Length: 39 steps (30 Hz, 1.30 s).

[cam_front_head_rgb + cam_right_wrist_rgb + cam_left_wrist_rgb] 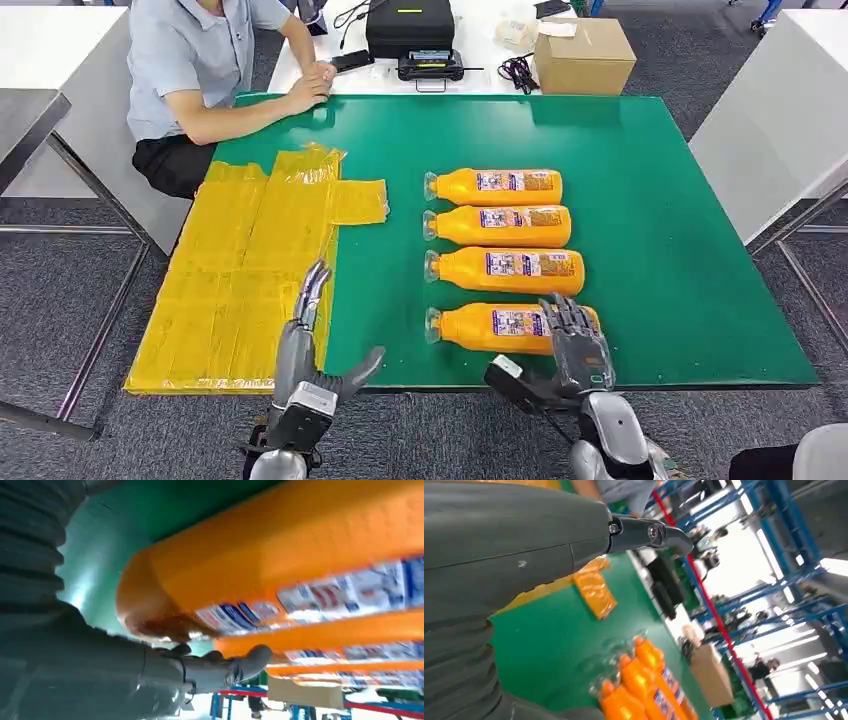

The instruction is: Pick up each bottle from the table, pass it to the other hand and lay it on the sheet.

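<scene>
Several orange bottles lie side by side on the green table (650, 200), caps toward the yellow sheet (240, 270). My right hand (575, 345) lies over the base end of the nearest bottle (490, 327). Its fingers drape across that end while the thumb (225, 667) stays spread beside it; the bottle (300, 555) rests on the table. Beyond it lie three more bottles (510, 271), (500, 226), (495, 186). My left hand (310, 350) hovers open at the sheet's near right edge, holding nothing. In the left wrist view that hand (514, 550) is above the table, with bottles (644, 680) and sheet (594, 587) beyond.
A person (200, 60) sits at the table's far left corner, forearms resting on its edge. Behind the table stand a cardboard box (585, 55) and a black case (410, 25). White tables flank both sides.
</scene>
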{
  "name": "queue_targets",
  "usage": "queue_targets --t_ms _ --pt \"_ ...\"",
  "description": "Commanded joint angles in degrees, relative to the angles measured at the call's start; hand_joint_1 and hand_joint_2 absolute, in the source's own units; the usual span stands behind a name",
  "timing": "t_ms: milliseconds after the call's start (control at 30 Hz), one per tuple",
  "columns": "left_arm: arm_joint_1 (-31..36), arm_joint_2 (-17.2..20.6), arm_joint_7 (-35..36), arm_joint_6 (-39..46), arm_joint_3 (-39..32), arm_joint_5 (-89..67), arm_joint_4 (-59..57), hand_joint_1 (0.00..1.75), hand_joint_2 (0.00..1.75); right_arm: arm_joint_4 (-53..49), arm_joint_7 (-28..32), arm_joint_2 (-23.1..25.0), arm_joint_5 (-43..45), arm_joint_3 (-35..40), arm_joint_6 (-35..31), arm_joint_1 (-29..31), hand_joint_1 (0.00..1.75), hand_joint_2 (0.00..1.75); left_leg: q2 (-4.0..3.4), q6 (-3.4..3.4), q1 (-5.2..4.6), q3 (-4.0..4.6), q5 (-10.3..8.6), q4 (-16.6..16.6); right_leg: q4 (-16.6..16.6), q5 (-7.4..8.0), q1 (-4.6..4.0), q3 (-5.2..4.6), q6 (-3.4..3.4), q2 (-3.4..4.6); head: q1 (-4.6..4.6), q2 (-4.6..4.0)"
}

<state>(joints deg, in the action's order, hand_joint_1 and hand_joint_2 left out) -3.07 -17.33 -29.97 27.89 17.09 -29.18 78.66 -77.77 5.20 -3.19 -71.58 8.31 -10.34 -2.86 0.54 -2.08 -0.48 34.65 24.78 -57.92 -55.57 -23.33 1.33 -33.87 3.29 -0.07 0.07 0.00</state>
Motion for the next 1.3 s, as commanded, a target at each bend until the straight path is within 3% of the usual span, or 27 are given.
queue_targets --t_ms 33,1300 --pt "-0.72 -0.21 0.67 -1.07 -0.63 0.26 0.21 0.00 1.75 1.94 -0.98 -0.55 -1.78 -1.05 0.53 -1.22 0.00 1.75 -0.01 0.15 0.12 -0.25 0.11 0.02 0.06 -0.09 -0.13 0.27 -0.18 -0.03 0.00 0.00" --pt "-0.85 -0.49 0.78 -1.61 -1.38 -1.27 2.14 0.00 1.75 1.00 -2.30 2.05 -6.53 -1.69 -0.11 3.42 0.00 1.75 -0.08 0.07 0.03 -0.14 0.04 0.02 0.01 -0.02 -0.04 0.14 -0.09 0.05 0.00 0.00"
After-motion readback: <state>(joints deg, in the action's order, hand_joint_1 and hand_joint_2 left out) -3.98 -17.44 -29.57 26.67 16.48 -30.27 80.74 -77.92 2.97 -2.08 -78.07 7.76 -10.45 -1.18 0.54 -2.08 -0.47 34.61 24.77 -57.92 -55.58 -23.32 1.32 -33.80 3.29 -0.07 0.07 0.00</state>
